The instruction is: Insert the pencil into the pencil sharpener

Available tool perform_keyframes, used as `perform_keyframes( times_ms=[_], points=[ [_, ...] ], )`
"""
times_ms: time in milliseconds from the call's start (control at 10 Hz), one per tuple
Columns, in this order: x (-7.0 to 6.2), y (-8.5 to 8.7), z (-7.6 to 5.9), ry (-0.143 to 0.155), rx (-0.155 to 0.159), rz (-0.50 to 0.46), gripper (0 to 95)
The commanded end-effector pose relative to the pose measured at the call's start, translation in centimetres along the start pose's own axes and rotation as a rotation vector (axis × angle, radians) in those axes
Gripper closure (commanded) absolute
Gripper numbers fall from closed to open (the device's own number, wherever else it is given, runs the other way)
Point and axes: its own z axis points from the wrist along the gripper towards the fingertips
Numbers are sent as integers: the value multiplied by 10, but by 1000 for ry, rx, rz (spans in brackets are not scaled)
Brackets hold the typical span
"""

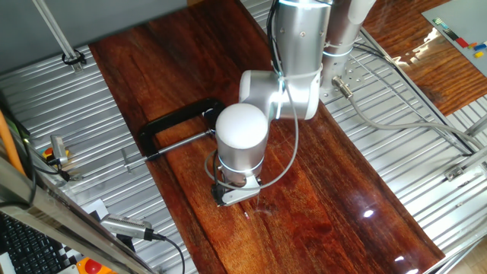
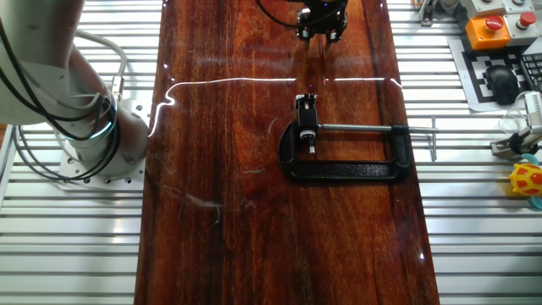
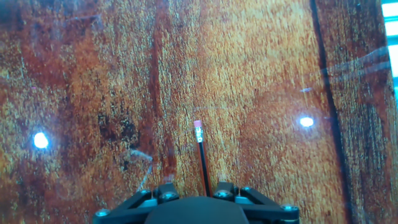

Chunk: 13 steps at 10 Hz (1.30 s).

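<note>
My gripper point(image 3: 199, 190) is partly open over the pencil point(image 3: 201, 155), a thin dark stick that points away from the fingers, with a pink eraser and a pale metal band at its far end. In the other fixed view the gripper point(image 2: 322, 30) hangs over the far end of the wooden board, with the pencil point(image 2: 322, 47) sticking out below it. The pencil sharpener point(image 2: 306, 129), a small black block, sits in the jaw of the black C-shaped clamp point(image 2: 347, 169) at mid-board, well apart from the gripper. In the first fixed view the arm's wrist partly hides the gripper and pencil.
The clamp point(image 1: 179, 125) lies flat on the red-brown board point(image 1: 342, 198), its long screw rod point(image 2: 373, 129) reaching toward the board's edge. Ribbed metal table point(image 2: 76, 237) flanks the board on both sides. Cables, a control box point(image 2: 491, 25) and a toy point(image 2: 527, 180) sit at the margins.
</note>
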Motion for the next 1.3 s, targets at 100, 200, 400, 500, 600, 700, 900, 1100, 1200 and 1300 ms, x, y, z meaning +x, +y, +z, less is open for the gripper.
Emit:
perform_keyframes(
  times_ms=[100,200,400,500,600,700,900,1100,1200,1300],
  points=[
    [0,-1,0,-3,26,-6,570],
    [0,-1,0,-4,30,-7,570],
    [0,-1,0,-5,36,-3,760],
    [0,-1,0,-3,35,-1,760],
    [0,-1,0,-2,36,4,760],
    [0,-1,0,-4,36,8,760],
    [0,-1,0,-4,37,11,950],
    [0,-1,0,-9,40,14,950],
    [0,-1,0,-13,45,11,950],
    [0,0,-2,-8,42,17,950]
  ],
)
